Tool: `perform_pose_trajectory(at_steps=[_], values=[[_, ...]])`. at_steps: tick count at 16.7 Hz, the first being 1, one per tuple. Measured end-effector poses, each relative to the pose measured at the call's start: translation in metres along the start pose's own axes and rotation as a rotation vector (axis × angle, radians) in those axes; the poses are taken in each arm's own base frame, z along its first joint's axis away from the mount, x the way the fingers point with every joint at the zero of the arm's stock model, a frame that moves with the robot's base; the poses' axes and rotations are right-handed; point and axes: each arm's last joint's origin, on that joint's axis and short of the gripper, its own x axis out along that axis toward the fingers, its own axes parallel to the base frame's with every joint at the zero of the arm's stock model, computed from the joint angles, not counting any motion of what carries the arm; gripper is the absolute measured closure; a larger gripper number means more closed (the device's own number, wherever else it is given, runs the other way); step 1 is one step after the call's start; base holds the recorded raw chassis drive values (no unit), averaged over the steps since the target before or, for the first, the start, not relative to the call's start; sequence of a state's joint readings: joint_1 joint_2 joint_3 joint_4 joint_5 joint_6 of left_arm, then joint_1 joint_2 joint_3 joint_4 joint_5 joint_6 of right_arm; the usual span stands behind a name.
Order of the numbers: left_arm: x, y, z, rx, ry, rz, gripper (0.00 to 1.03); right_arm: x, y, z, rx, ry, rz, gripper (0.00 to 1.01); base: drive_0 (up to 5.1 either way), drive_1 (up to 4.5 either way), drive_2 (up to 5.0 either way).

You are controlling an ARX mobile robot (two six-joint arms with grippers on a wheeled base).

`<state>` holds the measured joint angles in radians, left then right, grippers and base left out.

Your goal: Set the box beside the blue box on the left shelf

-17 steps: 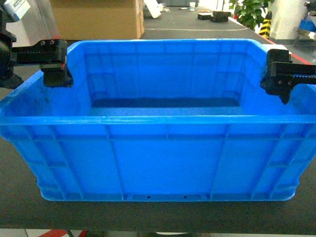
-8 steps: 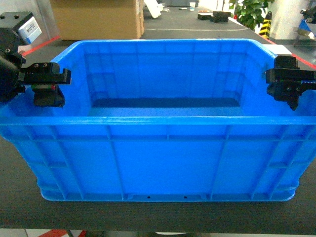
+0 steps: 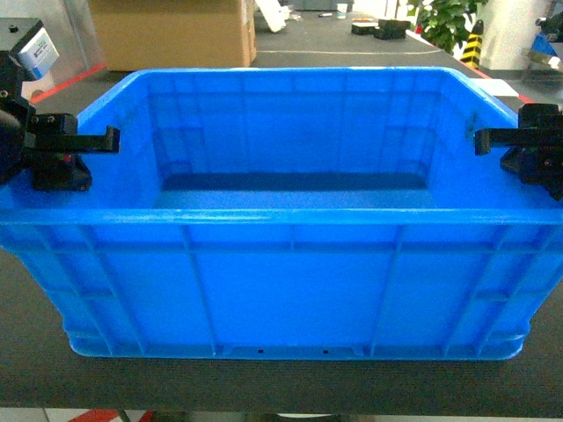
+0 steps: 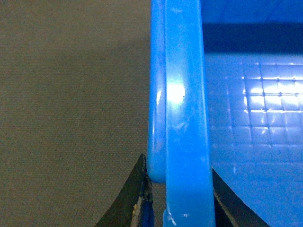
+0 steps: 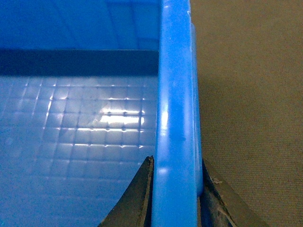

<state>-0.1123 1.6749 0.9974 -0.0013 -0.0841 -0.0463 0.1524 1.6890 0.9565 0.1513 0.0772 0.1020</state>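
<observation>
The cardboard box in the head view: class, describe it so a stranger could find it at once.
Start from the big blue crate on the dark tabletop that fills most of the view. Look past its far rim to the upper left, where the cardboard box stands behind it. It is the only plain brown thing there, unlike the green plant at the upper right.

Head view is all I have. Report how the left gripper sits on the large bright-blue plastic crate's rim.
Observer: In the left wrist view, the left gripper straddles the rim of the bright-blue plastic crate, with one dark finger close against each side.
Operator: Now the right one.
Observer: The right gripper hugs its rim the same way, with both fingers touching.
Operator: Describe the floor inside.
Observer: The crate floor has a fine square grid moulded into it.
</observation>
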Motion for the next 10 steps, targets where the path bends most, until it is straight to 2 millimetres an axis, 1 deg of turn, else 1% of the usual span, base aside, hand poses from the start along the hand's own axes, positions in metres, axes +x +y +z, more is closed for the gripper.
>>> perform_pose_trajectory(at_steps=[2, 3, 5, 7, 8, 10], values=[[-0.01, -0.003, -0.002, 0.008, -0.074, 0.033, 0.84, -0.008, 0.003, 0.0, 0.003, -0.044, 0.006, 0.79, 0.0, 0.0, 0.0], [-0.02, -0.006, 0.001, 0.011, -0.135, 0.049, 0.84, -0.015, 0.005, 0.001, 0.007, -0.082, 0.011, 0.79, 0.0, 0.0, 0.0], [-0.051, -0.009, 0.013, 0.013, -0.286, 0.068, 0.85, -0.038, 0.007, 0.012, 0.018, -0.21, 0.018, 0.8, 0.0, 0.0, 0.0], [-0.077, -0.011, 0.016, -0.001, -0.382, 0.073, 0.86, -0.061, 0.008, 0.019, 0.016, -0.326, 0.019, 0.8, 0.0, 0.0, 0.0], [-0.083, -0.011, 0.013, -0.008, -0.403, 0.072, 0.86, -0.069, 0.009, 0.018, 0.01, -0.357, 0.018, 0.8, 0.0, 0.0, 0.0], [-0.085, -0.012, 0.004, -0.014, -0.395, 0.068, 0.86, -0.077, 0.009, 0.011, -0.003, -0.374, 0.01, 0.8, 0.0, 0.0, 0.0]])
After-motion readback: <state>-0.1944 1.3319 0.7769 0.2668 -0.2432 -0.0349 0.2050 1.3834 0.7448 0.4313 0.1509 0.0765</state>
